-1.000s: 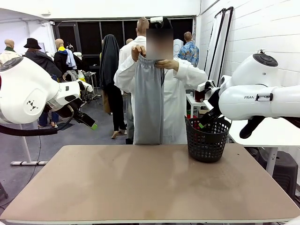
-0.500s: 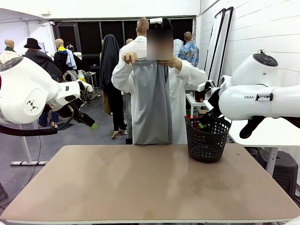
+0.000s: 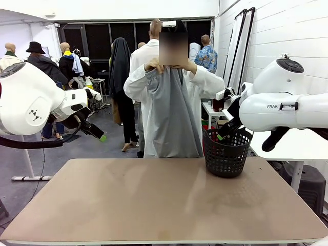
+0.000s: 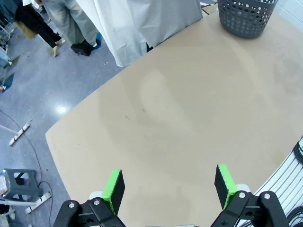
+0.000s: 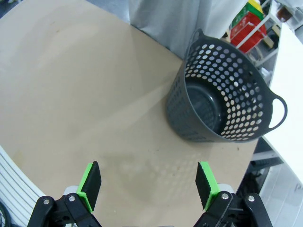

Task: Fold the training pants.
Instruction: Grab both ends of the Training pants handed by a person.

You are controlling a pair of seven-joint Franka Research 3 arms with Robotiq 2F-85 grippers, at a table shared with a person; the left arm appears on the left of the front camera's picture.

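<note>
The left gripper (image 4: 169, 187) is spread wide with nothing between its green pads (image 4: 113, 189). It hangs in the air well to the left of the black basket (image 3: 226, 154), above the table's left part in the front view (image 3: 97, 134). In its wrist view the basket (image 4: 246, 19) sits at the far top right. The right gripper (image 5: 147, 182) is just as wide and just as empty. It hovers close above the basket's near rim in the front view (image 3: 223, 134), and in its own view the basket (image 5: 222, 104) lies ahead of its fingers (image 5: 204, 182) and to the right. The brown table (image 3: 154, 205) carries the basket at its far right, near the far edge, and the rest of its top on the basket's left is bare wood colour. A person in a white coat (image 3: 205, 87) stands beyond the far edge, behind the basket and to its left. The training pants (image 3: 171, 118) hang in front of that person, off the table. They are held by the gathered waistband in both of the person's hands (image 3: 152, 64), raised high above the basket at about chin height. The grey fabric widens as it falls, and its lower edge reaches about the level of the far table edge. Its right side comes just beside the basket's left rim, and whether they touch cannot be told. The basket itself stands upright and holds nothing, its dark floor showing through the round holes.
</note>
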